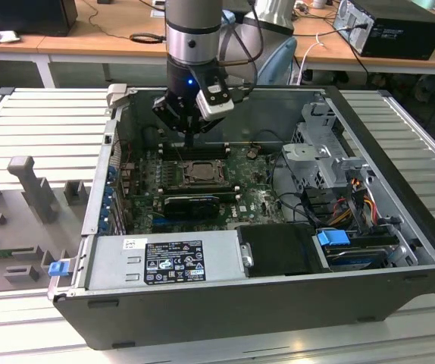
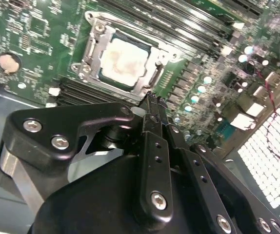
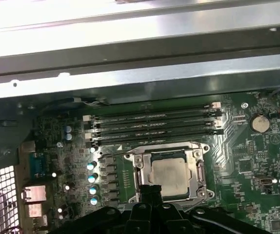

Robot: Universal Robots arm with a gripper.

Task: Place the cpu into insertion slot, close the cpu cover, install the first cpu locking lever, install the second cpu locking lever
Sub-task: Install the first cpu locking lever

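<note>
The ribbed grey tabletop [image 1: 43, 121] carries an open computer case [image 1: 278, 311]. Wooden desks [image 1: 89, 42] stand behind it, at 12 o'clock in the exterior view. Inside the case, the cpu [image 3: 168, 174] sits in the insertion slot [image 1: 201, 171]. The cpu cover [image 3: 200, 170] appears lowered around it. The hand [image 1: 191, 140] hovers at the slot's 12 o'clock, fingers [image 2: 152, 117] together and holding nothing.

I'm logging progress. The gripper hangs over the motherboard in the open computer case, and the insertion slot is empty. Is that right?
Not quite. The insertion slot is not empty: both wrist views show the pale cpu lying in it. The rest holds: in the exterior view the gripper hangs over the motherboard in the open computer case.
</note>
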